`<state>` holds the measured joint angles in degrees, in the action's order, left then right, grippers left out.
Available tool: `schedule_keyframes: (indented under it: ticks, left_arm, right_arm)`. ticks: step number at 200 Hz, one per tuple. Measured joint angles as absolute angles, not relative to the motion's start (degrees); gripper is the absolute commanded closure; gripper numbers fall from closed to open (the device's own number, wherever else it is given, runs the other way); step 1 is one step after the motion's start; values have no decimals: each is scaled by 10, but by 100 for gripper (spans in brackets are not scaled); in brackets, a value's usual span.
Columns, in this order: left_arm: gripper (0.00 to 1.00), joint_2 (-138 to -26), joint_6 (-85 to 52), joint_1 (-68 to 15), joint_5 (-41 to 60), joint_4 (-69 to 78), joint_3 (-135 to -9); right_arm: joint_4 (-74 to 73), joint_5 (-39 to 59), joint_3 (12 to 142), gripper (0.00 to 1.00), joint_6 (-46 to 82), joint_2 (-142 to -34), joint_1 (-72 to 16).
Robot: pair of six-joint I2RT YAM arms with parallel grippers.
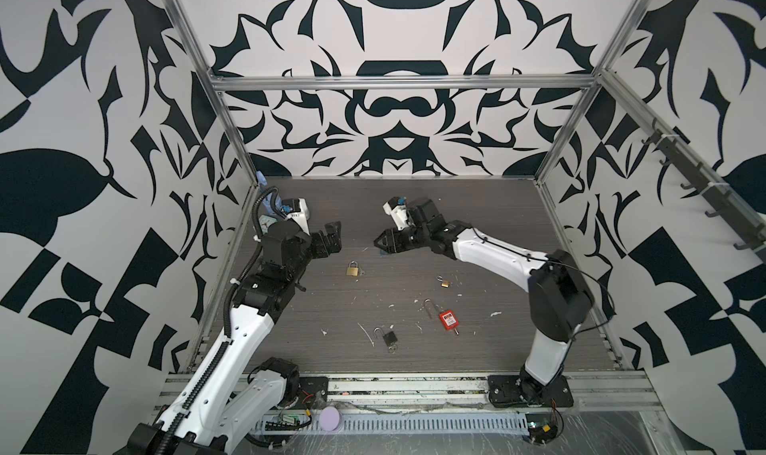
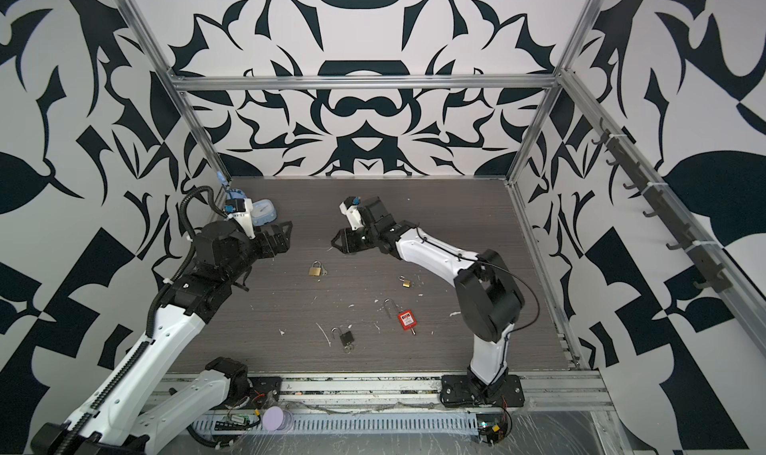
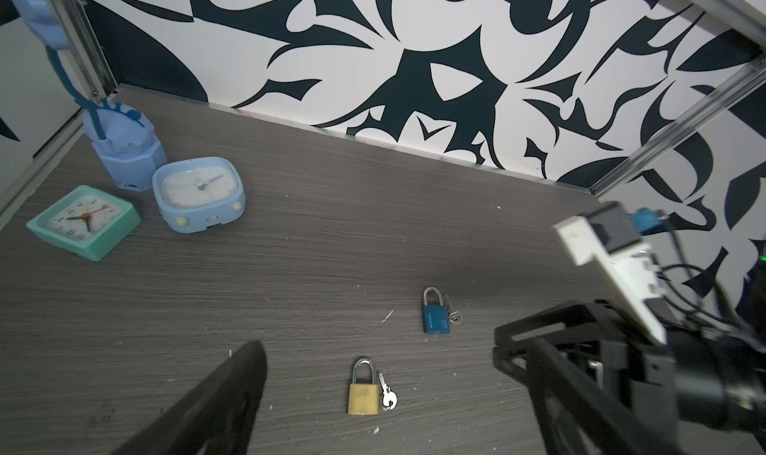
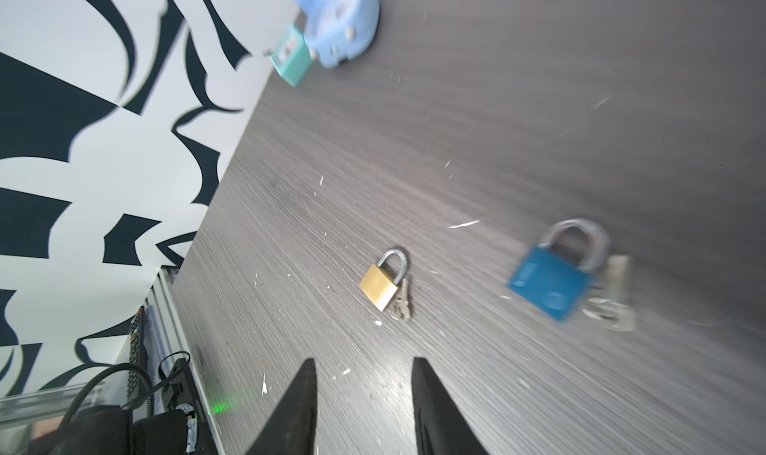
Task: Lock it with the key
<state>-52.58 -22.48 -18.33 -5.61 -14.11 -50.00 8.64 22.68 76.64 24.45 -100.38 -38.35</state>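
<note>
A shut brass padlock (image 1: 352, 268) is being left flat on the table (image 1: 476, 233), its key (image 3: 387, 393) just beside it. Beyond the padlock, the left gripper (image 1: 338, 237) is being held wide open and the right gripper (image 1: 376, 242) parted; both are empty.

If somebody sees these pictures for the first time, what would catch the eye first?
The bold black-and-white patterned walls surround the workspace. On the dark table, the red padlock stands out, right of centre towards the front. Farther back, the left gripper and the right gripper face each other, both open and empty, beyond the brass padlock.
</note>
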Motion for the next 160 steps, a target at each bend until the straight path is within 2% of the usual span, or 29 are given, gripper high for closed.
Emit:
schedule_keyframes:
  ticks: [39,65,120,160]
  left_arm:
    - [1,-573,-267,-186,-6,-180,-533]
    - [1,-587,-292,-220,-1,-194,-533]
    - [1,-653,-352,-417,-63,-262,-556]
    - [1,-762,-458,-542,-79,-373,-564]
  right_arm:
    - [115,153,645,44,200,-811,-338]
    - [138,113,557,37,185,-705,-307]
    - [200,100,458,39,196,-616,-301]
    - [179,179,392,39,195,-594,-316]
